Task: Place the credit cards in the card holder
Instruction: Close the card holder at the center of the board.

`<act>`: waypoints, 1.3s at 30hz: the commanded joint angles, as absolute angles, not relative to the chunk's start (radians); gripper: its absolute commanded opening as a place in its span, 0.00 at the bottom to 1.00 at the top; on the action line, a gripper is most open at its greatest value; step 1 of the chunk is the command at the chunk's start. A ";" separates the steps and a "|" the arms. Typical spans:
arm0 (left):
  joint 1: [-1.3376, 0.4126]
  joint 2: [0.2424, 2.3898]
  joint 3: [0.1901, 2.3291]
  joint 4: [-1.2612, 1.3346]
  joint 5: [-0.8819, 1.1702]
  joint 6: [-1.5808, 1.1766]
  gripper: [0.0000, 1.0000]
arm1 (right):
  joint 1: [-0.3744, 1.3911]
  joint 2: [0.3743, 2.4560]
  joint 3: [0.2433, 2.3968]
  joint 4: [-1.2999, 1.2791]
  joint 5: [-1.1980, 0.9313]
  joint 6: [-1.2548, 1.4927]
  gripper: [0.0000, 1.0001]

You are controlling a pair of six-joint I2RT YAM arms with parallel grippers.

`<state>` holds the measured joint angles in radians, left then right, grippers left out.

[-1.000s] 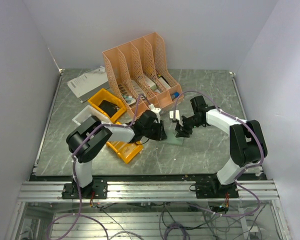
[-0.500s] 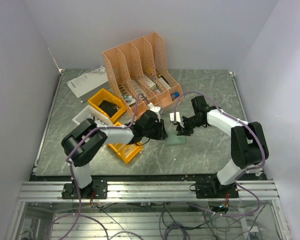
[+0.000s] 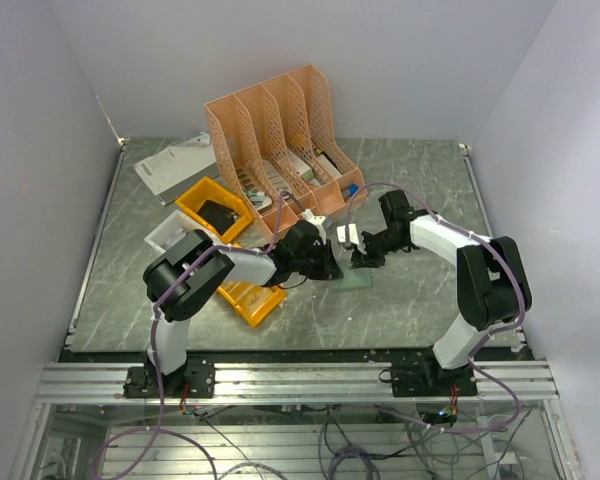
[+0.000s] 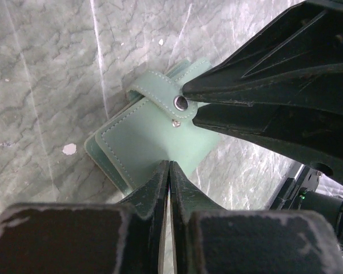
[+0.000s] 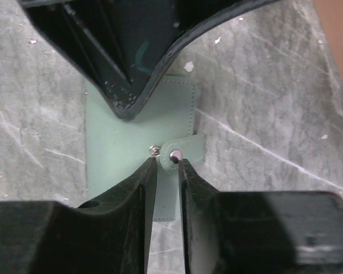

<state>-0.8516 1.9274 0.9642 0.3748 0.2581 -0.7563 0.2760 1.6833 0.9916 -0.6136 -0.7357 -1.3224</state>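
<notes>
The grey-green card holder [image 4: 143,140] lies flat and closed on the marble table [image 4: 40,85]. Its strap [image 5: 186,149] is unsnapped: one stud [image 5: 175,154] sits on the strap end, the other half [image 5: 154,150] on the body. My left gripper [image 4: 169,166] is shut, its tips pressing on the holder's near edge with nothing held. My right gripper [image 5: 167,164] faces it, its jaws drawn in narrowly on the strap end. In the top view both grippers [image 3: 330,268] [image 3: 360,260] meet over the holder [image 3: 358,278]. No credit cards show in any view.
An orange file rack [image 3: 280,125] stands behind the grippers. Yellow bins [image 3: 215,208] [image 3: 248,298] lie to the left, under and beside the left arm, next to a white tray [image 3: 163,232]. Papers [image 3: 175,165] rest at the far left.
The left jaws have snapped shut over the holder's edge. The right jaws have narrowed onto the strap, and the right gripper has barely moved.
</notes>
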 commanded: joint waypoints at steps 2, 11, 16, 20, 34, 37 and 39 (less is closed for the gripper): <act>-0.845 1.950 1.007 0.409 0.287 -0.762 0.13 | 0.285 1.709 1.043 -0.615 -0.731 -1.340 0.20; -0.842 1.968 1.014 0.396 0.295 -0.758 0.12 | 0.300 1.699 1.033 -0.594 -0.717 -1.332 0.22; -0.841 1.978 1.013 0.387 0.288 -0.757 0.12 | 0.305 1.714 1.055 -0.626 -0.714 -1.340 0.07; -0.835 1.993 1.014 0.380 0.286 -0.760 0.11 | 0.307 1.714 1.064 -0.649 -0.712 -1.344 0.03; -0.815 2.030 0.994 0.392 0.282 -0.779 0.09 | 0.295 1.717 1.057 -0.733 -0.717 -1.416 0.00; -0.813 2.037 0.991 0.391 0.283 -0.783 0.09 | 0.293 1.711 1.045 -0.733 -0.708 -1.421 0.00; -0.812 2.038 0.990 0.393 0.284 -0.783 0.08 | 0.291 1.709 1.038 -0.730 -0.702 -1.425 0.00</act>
<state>-0.8242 1.9934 1.0031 0.4217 0.3164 -0.7982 0.2966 1.7267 1.0595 -0.7033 -0.7059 -1.3983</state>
